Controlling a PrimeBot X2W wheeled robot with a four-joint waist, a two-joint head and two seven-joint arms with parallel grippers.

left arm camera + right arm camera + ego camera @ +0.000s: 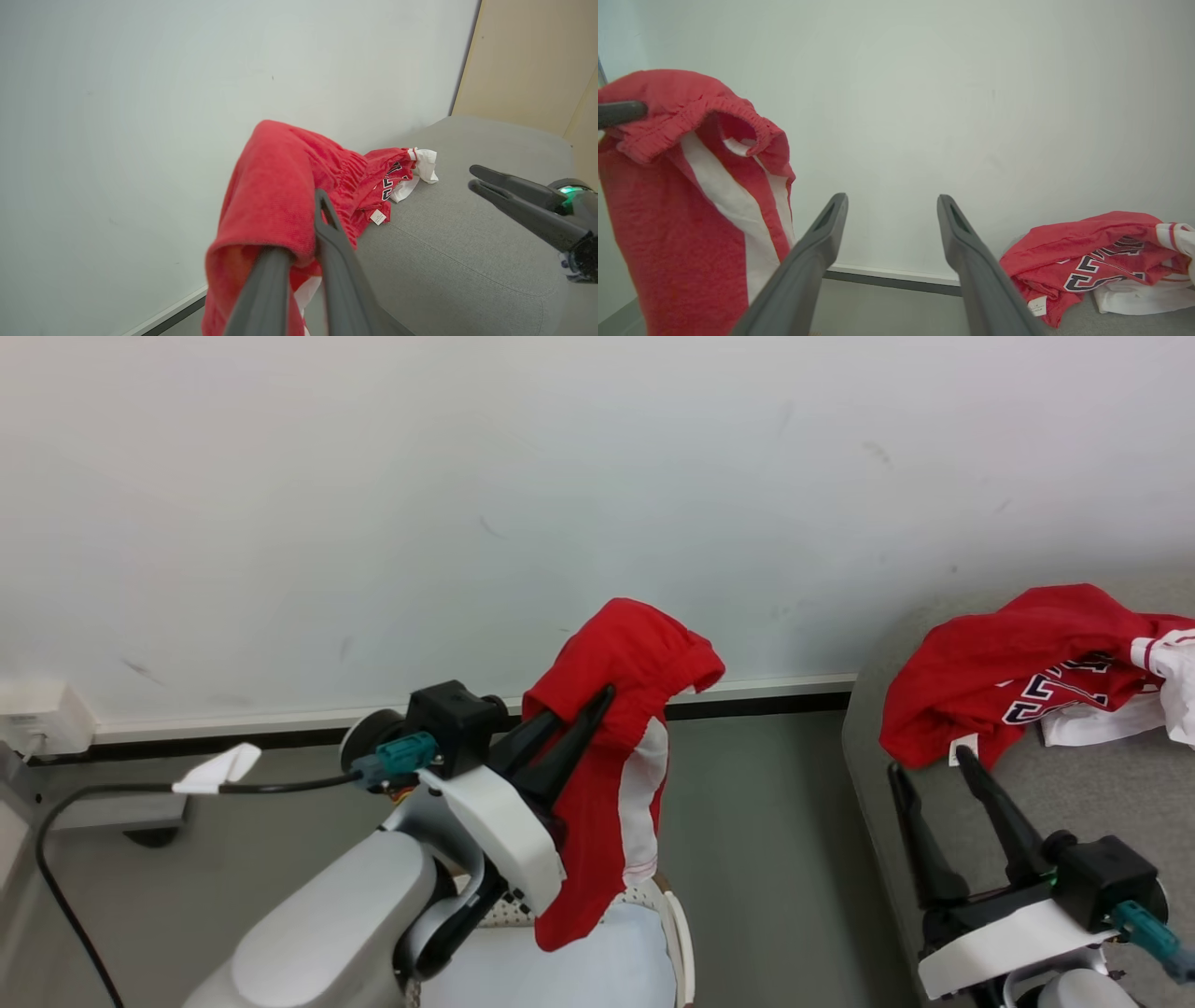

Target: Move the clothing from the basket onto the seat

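Note:
My left gripper (586, 711) is shut on a piece of the clothing, red shorts (611, 747) with a white side stripe. The shorts hang over its fingers above the basket (679, 933), of which a white rim shows at the bottom. In the left wrist view the shorts (275, 196) drape over that gripper (299, 224). A second piece of clothing, a red jersey (1008, 663) with block lettering and a small tag, lies on the grey seat (1055, 803). My right gripper (929, 765) stands open just in front of the jersey, over the seat, with nothing between its fingers (893, 200).
A pale blue pad (569, 966) lies in the basket. A grey floor strip (766, 840) separates basket and seat. A white wall with baseboard (766, 689) is close behind. A black cable (121, 793) and a white box (37, 719) are at the left.

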